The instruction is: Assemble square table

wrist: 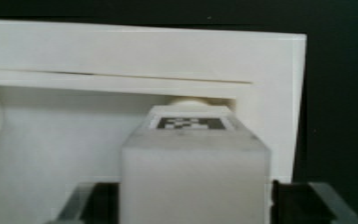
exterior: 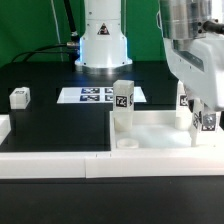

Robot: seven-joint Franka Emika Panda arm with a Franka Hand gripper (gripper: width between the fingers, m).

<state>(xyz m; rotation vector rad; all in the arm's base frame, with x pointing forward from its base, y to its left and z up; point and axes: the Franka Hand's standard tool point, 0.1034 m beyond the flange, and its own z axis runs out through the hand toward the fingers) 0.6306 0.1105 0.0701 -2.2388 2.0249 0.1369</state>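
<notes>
Robotics lab test rig. My arm's base (exterior: 103, 45) sits on a black counter (exterior: 55, 120), green screen (exterior: 30, 22) behind, marker board (exterior: 97, 96) lying flat with printed tags, cables (exterior: 45, 48) trailing at the back.

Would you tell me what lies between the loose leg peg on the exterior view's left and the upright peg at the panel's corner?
The marker board lies between the loose peg and the upright peg; the exterior view shows it.
</notes>
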